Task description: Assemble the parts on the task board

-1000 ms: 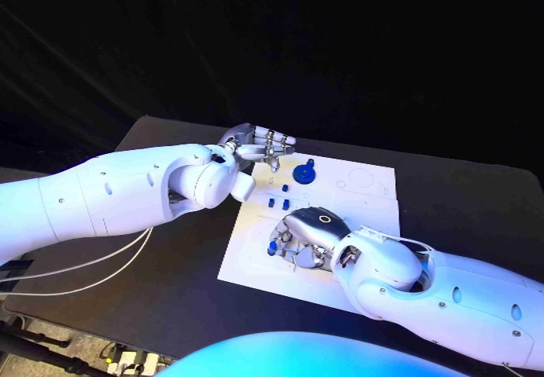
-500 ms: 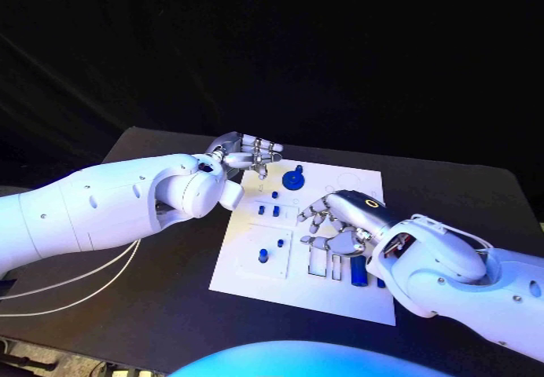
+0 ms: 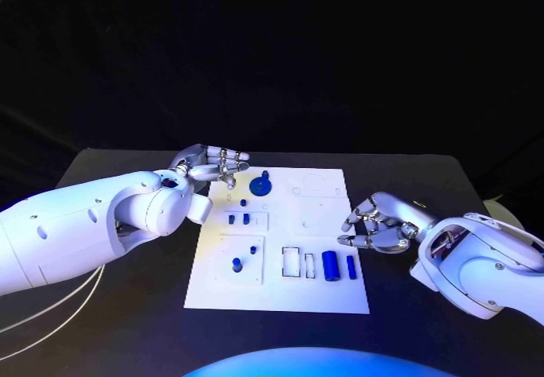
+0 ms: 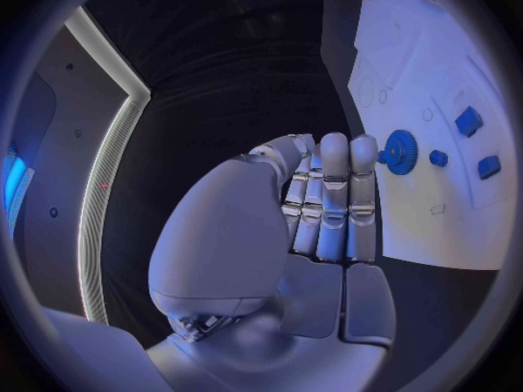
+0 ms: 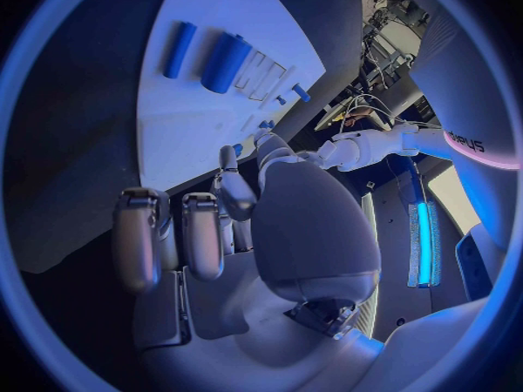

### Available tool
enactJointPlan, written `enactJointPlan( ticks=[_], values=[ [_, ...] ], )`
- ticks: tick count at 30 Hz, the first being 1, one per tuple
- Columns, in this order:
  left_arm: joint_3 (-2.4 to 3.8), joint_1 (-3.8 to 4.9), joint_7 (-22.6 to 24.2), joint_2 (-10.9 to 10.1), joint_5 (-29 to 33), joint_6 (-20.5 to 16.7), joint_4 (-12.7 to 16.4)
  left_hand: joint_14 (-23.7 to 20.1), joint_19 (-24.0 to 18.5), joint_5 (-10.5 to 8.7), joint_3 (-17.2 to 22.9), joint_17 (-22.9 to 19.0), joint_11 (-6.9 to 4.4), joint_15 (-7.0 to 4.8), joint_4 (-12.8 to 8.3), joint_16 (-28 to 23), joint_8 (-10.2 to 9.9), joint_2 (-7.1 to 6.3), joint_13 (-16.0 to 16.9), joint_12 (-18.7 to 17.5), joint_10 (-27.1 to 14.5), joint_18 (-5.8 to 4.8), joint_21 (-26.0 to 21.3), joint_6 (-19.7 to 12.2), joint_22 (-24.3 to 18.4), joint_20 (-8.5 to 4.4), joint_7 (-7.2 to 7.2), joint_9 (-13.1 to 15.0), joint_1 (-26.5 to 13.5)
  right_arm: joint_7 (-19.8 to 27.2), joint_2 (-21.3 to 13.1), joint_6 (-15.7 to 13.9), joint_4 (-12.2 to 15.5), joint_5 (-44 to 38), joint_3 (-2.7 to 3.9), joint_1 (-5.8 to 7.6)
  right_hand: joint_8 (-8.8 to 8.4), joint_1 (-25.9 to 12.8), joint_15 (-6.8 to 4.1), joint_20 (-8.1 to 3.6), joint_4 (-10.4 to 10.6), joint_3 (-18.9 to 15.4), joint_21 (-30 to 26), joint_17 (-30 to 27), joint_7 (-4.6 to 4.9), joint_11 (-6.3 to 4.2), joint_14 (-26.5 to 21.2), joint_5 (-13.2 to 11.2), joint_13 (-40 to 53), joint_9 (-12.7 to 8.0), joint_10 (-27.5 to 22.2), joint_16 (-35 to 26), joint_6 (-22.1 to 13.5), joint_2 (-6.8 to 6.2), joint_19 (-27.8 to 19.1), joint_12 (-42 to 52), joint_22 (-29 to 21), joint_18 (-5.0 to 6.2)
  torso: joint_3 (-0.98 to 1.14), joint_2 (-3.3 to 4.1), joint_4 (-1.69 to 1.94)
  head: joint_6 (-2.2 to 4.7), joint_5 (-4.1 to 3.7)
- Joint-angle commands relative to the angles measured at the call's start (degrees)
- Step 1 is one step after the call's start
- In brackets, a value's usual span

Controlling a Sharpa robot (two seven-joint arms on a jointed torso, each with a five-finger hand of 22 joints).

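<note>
Task board [image 3: 284, 290] flat on desk [image 3: 102, 314], blue parts [image 3: 331, 265] on it. Left robot hand [image 3: 212, 165] and right robot hand [image 3: 380, 224]: fingers curled, holding nothing.

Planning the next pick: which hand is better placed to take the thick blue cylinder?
Right, probably. The right hand hovers beside the board's edge near the thick blue cylinder; the left hand is at the far corner.
</note>
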Motion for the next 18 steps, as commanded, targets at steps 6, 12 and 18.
enactJointPlan(
  ticks=[6, 12, 18],
  values=[
    [-0.09, 0.03, 0.3, 0.1, 0.2, 1.2, 0.0, -0.3, -0.2, 0.01, 0.0, -0.1, 0.07, 0.03, -0.4, -0.3, 0.0, 0.53, 0.1, 0.2, -0.3, 0.80, -0.3, -0.4, 0.1, -0.04, 0.07, -0.1, -0.1, -8.9, -0.9, -1.3, 1.5, -4.0, -0.64, -3.32, 1.41, -1.1, -0.30, -0.10, 0.6, -5.6, 1.0, 8.3, -0.47, 0.13, 4.6, 2.9, 9.5, 3.0, 1.4, 1.3, -0.8, 0.89, 3.4, 8.0, 13.3, -1.23, 0.00, -0.25, -0.65, -0.16, -0.85],
    [-0.11, 0.03, 0.3, 0.0, 0.2, 1.3, 0.1, -0.3, -0.2, 0.01, 0.0, -0.1, 0.06, 0.04, -0.4, -0.3, 0.1, 0.55, 0.1, 0.3, -0.3, 0.80, -0.3, -0.4, 0.0, -0.04, 0.06, -0.1, -0.1, -10.9, 1.3, -2.7, 0.4, -5.5, -0.73, -5.27, 1.83, -2.3, -0.27, -0.06, 0.8, -8.0, 1.4, 8.9, -0.51, 0.15, 4.8, 4.1, 10.4, 4.1, 1.3, 1.7, -1.1, 1.25, 3.6, 8.5, 13.4, -1.32, -0.02, -0.20, -0.46, -0.34, -0.77],
    [-0.12, 0.03, 0.5, -0.2, 0.2, 1.5, 0.2, -0.3, -0.2, 0.01, 0.0, -0.1, 0.06, 0.04, -0.4, -0.3, 0.1, 0.60, 0.1, 0.3, -0.3, 0.80, -0.3, -0.4, 0.1, -0.04, 0.06, -0.1, -0.1, -11.9, 3.6, -3.7, -0.7, -6.9, -0.74, -6.62, 2.00, -2.9, -0.26, -0.06, 0.9, -8.9, 1.4, 8.9, -0.52, 0.14, 4.7, 4.3, 10.6, 4.5, 1.2, 1.7, -1.3, 1.42, 3.6, 8.6, 13.4, -1.31, -0.07, -0.18, -0.57, -0.71, -0.69]
  ],
)
